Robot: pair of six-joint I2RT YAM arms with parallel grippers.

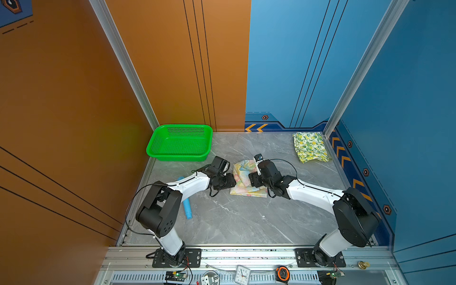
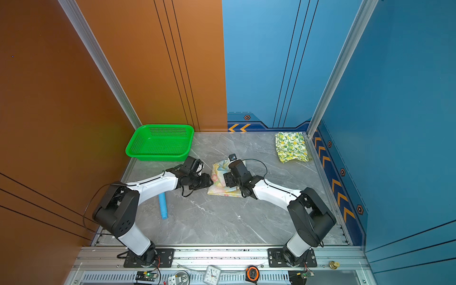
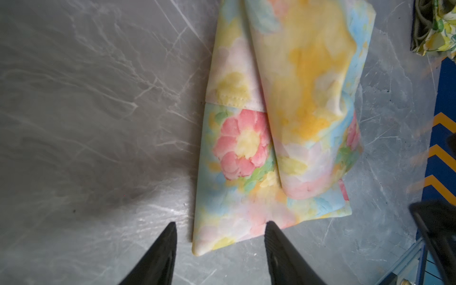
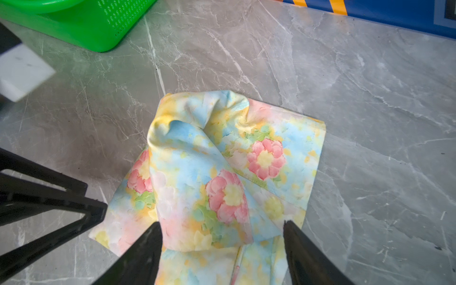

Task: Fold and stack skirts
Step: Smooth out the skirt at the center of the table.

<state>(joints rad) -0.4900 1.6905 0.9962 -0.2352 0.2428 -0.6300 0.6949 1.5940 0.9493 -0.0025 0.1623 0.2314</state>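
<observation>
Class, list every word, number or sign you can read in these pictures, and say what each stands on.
No words can be read.
Orange chevron arrows on the blue wall band: signs, no lettering.
Small white clock face at the front edge: numerals too small to read.
Round orange-and-black tape measure: label too blurred.
Green perforated plastic basket, pastel floral cloth skirt, lemon-print cloth skirt: no text.

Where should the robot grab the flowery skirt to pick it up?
Probably the pointed corner of the pastel skirt, coming from the robot's left side, low over the table. That corner lies flat and sticks out alone, and the closing left gripper faces it. The skirt's middle is lumpy and layered.
</observation>
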